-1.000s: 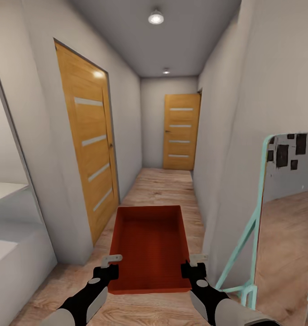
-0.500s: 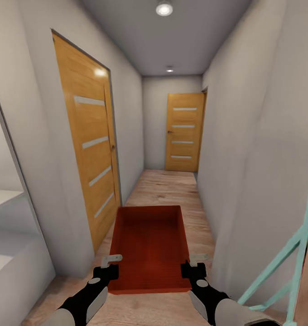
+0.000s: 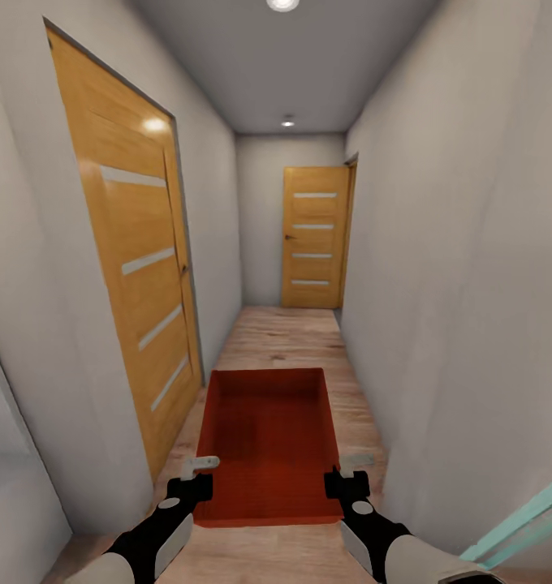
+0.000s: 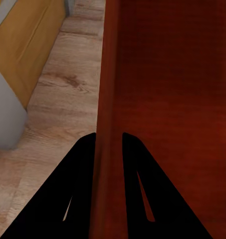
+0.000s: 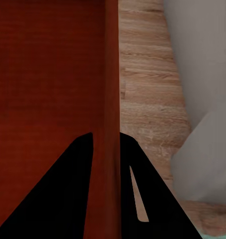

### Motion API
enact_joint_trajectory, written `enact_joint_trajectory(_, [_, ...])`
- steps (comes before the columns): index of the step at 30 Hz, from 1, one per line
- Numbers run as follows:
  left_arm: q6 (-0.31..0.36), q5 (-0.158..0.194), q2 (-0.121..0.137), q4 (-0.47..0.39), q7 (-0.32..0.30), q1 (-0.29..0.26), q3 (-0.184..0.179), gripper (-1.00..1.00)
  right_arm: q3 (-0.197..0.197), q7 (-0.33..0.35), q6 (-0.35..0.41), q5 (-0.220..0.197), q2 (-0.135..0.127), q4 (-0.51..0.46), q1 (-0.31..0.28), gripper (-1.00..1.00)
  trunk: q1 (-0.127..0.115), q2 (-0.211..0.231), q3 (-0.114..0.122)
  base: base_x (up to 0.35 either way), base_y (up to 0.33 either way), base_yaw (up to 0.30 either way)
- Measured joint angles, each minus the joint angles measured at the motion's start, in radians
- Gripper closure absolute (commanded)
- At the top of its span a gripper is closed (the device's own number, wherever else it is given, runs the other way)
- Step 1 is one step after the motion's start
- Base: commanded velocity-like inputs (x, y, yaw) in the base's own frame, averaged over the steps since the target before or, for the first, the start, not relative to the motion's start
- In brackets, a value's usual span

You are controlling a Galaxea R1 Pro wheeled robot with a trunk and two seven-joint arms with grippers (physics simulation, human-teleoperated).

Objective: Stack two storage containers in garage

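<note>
Carrying one orange-red rectangular plastic storage container [image 3: 269, 438] along a narrow hallway toward the garage.

Held level above the light wood plank floor [image 3: 288, 332], left gripper [image 3: 198, 480] clamped over the left wall, right gripper [image 3: 343, 478] over the right wall, near the near corners. Next, judging by the layout: steering on between grey walls toward the far wooden door [image 3: 312, 237]. Second container, garage: out of sight; far door open.

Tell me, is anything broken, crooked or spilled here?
Nothing stands out. The orange-red container is held level, with the left pincer clamped on one side wall and the right pincer on the other. It looks empty and whole. The left wooden door is shut, the far one is open, and the plank floor looks clean.
</note>
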Motion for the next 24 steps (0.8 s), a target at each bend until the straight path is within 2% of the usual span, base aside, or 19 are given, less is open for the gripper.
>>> enact_joint_trajectory(7, [0.0,0.0,0.0,0.0,0.0,0.0,0.0,1.0,0.0,0.0,0.0,0.0,0.0,0.0,0.0,1.0,0.0,0.0,0.0,0.314,0.141,-0.014])
enact_joint_trajectory(24, [0.0,0.001,0.0,-0.001,0.0,0.0,0.0,1.0,0.0,0.0,0.001,0.0,0.0,-0.001,0.0,1.0,0.0,0.0,0.0,0.323,0.005,0.0])
